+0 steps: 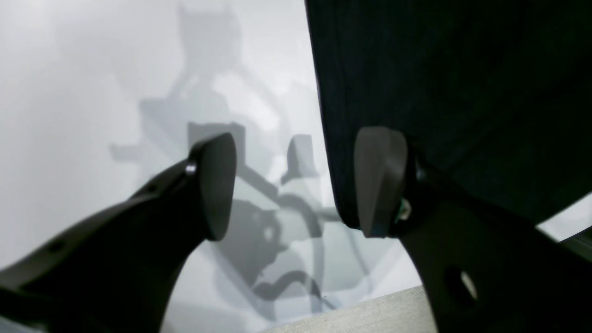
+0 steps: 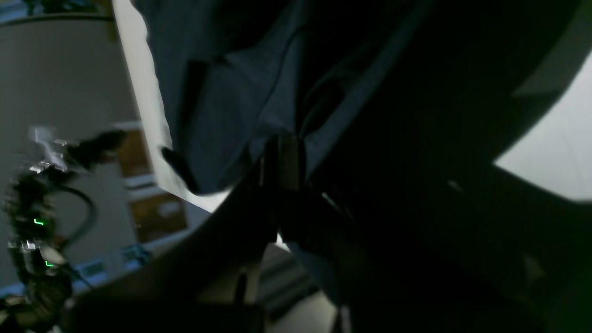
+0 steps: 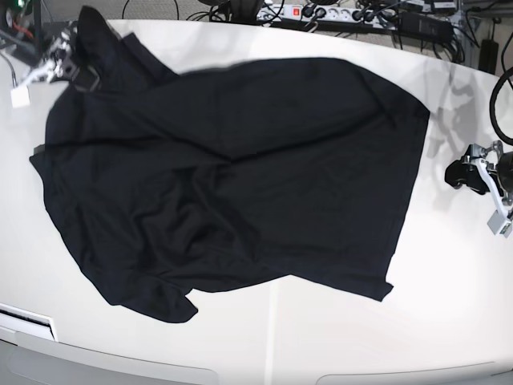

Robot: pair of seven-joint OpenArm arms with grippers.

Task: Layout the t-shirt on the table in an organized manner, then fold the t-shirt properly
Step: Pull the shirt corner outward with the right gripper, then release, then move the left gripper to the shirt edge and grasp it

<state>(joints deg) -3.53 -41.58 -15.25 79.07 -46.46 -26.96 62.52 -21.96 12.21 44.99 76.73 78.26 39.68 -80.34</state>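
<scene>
Base view shows the shirt [image 3: 240,176] spread over most of the surface [image 3: 321,337], but it's not laid out yet: the side toward the right arm is rumpled, with a lumpy flap near the front edge, while the side toward the left arm lies fairly flat with a clean straight hem.

Your right claw [image 2: 282,162] is pinched together on a bit of the shirt up at the far corner; in its wrist view you can see cloth bunched right at the tips. Looks to me like you're in the spreading step, about to pull that corner out. I'd lift only enough to clear the surface and drag outward, away from the body of the shirt, so the creases pull flat instead of folding under. Go slow, because black jersey on a glossy top probably slides as a whole sheet, and you could just shift everything rather than stretching it.

Your left claw [image 1: 296,180] is wide apart and holding nothing, hanging just over the straight edge of the shirt, with one finger over the cloth and the other over the bare surface. If the shirt starts sliding, I'd use that one to pin or grab the hem as an anchor.

Watch the corner near the surface's far edge; it's close to the cables [image 3: 353,14] back there.
</scene>
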